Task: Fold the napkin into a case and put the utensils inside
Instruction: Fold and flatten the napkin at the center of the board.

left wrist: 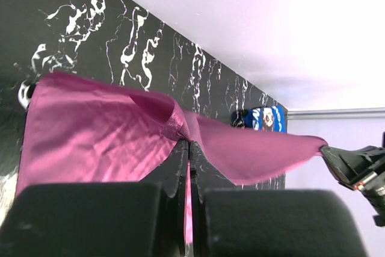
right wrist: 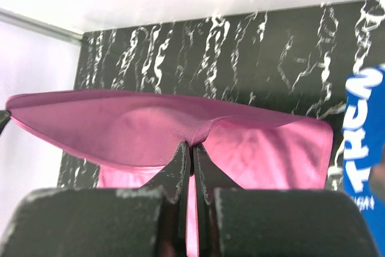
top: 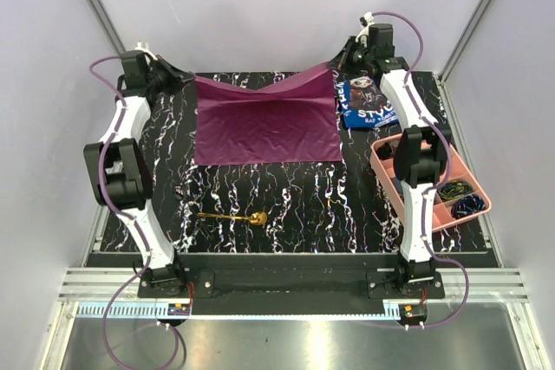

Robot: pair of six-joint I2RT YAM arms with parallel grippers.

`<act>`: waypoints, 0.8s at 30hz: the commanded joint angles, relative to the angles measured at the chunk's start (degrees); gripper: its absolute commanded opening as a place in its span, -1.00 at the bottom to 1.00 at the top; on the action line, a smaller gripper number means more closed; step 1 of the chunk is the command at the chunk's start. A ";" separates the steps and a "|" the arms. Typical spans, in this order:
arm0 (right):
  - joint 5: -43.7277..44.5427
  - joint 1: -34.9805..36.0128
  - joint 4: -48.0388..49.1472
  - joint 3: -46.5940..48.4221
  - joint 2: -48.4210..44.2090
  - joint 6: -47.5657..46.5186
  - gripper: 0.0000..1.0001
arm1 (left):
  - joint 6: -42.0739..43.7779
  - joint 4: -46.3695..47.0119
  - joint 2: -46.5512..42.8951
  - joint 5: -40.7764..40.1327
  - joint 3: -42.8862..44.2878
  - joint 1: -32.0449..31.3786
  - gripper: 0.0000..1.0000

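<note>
The plum-purple napkin point(top: 264, 127) lies spread at the back middle of the table, its far edge lifted at both corners and sagging between them. My left gripper point(top: 185, 81) is shut on the napkin's far left corner; the left wrist view shows the cloth point(left wrist: 108, 130) pinched between the closed jaws. My right gripper point(top: 336, 67) is shut on the far right corner; the right wrist view shows the cloth point(right wrist: 144, 130) pinched the same way. The gold spoon point(top: 234, 217) lies on the table in front of the napkin, apart from it.
A blue cloth with white lettering point(top: 364, 103) lies right of the napkin. A pink compartment tray point(top: 475, 210) with dark items sits at the right edge, under the right arm. White walls close the back and sides.
</note>
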 commanded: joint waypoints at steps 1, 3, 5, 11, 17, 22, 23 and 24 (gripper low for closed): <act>-0.36 -0.43 0.73 9.75 5.10 -1.87 -0.95 | -4.65 12.43 4.25 3.77 3.05 0.28 -1.00; -0.28 -0.52 0.64 13.45 8.00 -2.22 -0.95 | -5.19 15.60 5.83 3.85 4.01 0.20 -1.00; -0.80 -0.61 0.64 16.69 10.54 -1.96 -0.95 | -5.28 15.96 7.32 3.68 4.98 0.19 -1.00; -2.65 -1.13 -3.48 13.75 10.05 -0.12 -0.96 | -4.58 8.79 8.91 4.47 5.43 0.28 -1.00; -4.93 -1.22 -1.74 -8.28 -0.93 2.69 -0.95 | 1.04 -7.56 4.10 2.54 -3.42 0.28 -1.00; -7.66 -1.13 2.92 -22.64 -7.36 3.49 -0.95 | 4.91 -13.21 -2.06 -1.59 -13.46 0.28 -1.00; -7.66 -1.13 2.93 -25.88 -8.85 2.88 -0.95 | 5.61 -13.48 -2.77 -2.47 -15.04 0.20 -1.00; -7.57 -1.13 3.45 -27.48 -9.39 2.70 -0.95 | 6.58 -13.48 -3.47 -2.91 -17.49 0.19 -1.00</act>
